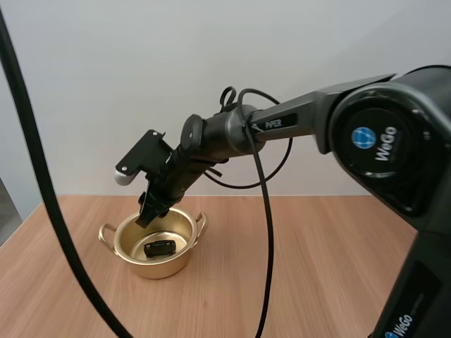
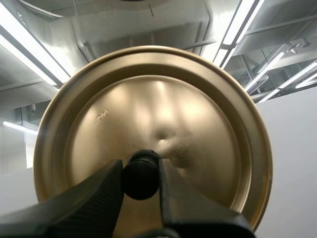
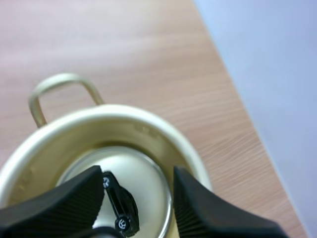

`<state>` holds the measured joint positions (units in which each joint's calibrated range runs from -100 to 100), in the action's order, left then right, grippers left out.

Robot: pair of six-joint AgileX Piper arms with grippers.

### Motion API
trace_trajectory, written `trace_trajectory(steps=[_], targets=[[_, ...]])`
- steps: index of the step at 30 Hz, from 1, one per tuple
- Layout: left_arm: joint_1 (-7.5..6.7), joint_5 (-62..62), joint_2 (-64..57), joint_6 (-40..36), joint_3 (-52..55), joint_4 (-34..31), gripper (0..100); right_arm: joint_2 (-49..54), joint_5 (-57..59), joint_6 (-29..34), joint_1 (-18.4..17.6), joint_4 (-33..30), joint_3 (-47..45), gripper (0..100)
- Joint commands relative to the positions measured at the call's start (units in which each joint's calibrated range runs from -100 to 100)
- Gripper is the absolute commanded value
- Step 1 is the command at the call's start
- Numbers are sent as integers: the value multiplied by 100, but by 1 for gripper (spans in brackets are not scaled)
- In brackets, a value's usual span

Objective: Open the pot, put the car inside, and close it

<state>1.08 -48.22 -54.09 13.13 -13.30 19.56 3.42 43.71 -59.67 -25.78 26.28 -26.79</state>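
Small black toy car lies on the bottom of the golden two-handled metal pot, which stands lidless on our pale wooden table. Our right gripper hangs just over the rim, fingers spread and empty. From its wrist we look down on the car between them. At our left wrist, the left gripper pinches the black knob of the round golden lid.

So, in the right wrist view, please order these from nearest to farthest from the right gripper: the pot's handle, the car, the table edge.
From the open right gripper:
1. car, just below it, inside the pot.
2. handle, beyond the rim, outside the pot.
3. table edge, farthest, along the wall.
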Motion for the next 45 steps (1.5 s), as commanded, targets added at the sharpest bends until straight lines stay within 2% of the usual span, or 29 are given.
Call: trace_trajectory(steps=[1, 3, 4, 8, 9, 10, 13, 19, 22, 26, 33, 39, 42, 45], targets=[[2, -119, 2, 5, -6, -12, 0, 633, 54, 136, 60, -54, 2, 38], [2, -221, 2, 14, -6, -12, 0, 923, 120, 147, 143, -54, 2, 15], [2, -308, 2, 14, -6, -46, 0, 1088, 144, 163, 202, -43, 2, 0], [2, -348, 14, 24, 81, -58, 0, 1611, 144, 350, 484, -43, 2, 0], [2, -348, 14, 24, 160, -73, 0, 1837, 163, 408, 656, -43, 2, 0], [2, -348, 14, 24, 317, -118, 0, 2189, 218, 677, 1009, -43, 2, 0], [2, -252, 14, 24, 762, -187, 0, 2559, 530, 835, 1525, -43, 2, 0], [2, 676, 57, 24, 1143, -187, 0, 2792, 835, 1096, 2286, -33, -15, 0], [2, 541, 109, 24, 1187, -187, 0, 2836, 773, 1242, 2635, 51, -162, 0], [2, -87, 112, 4, 1476, -187, 0, 2940, 85, 1231, 2999, 478, -569, 0], [2, 423, -452, 4, 2935, -187, 0, 3615, -1433, 940, 3106, 806, -1498, 0], [19, 1067, -1143, 4, 4855, -187, 0, 4154, -1614, 682, 3106, 820, -1825, 0], [112, 1553, -1405, 13, 5782, -187, 0, 4337, -1594, 682, 3106, 820, -1853, 0], [187, 1495, -1446, 32, 6510, -176, 0, 4492, -1594, 691, 3106, 820, -1853, 0]])
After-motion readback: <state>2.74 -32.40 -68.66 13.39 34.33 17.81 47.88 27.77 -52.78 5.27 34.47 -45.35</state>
